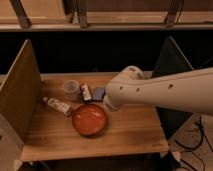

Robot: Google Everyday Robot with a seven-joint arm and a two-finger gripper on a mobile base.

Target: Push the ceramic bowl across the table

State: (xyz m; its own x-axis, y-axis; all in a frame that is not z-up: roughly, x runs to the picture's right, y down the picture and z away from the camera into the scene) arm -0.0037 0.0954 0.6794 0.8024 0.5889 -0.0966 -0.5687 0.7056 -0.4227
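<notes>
The ceramic bowl (89,120) is orange-red, round and shallow. It sits on the light wooden table (131,131), left of centre near the front. My white arm reaches in from the right across the table. Its gripper (108,104) is at the arm's left end, just above and to the right of the bowl's far rim. I cannot tell whether it touches the bowl.
A translucent cup (70,87), a small dark-and-white packet (86,92) and a blue item (98,93) stand behind the bowl. A bottle (57,106) lies to its left. Upright panels stand at the left (20,95) and right (172,67) ends.
</notes>
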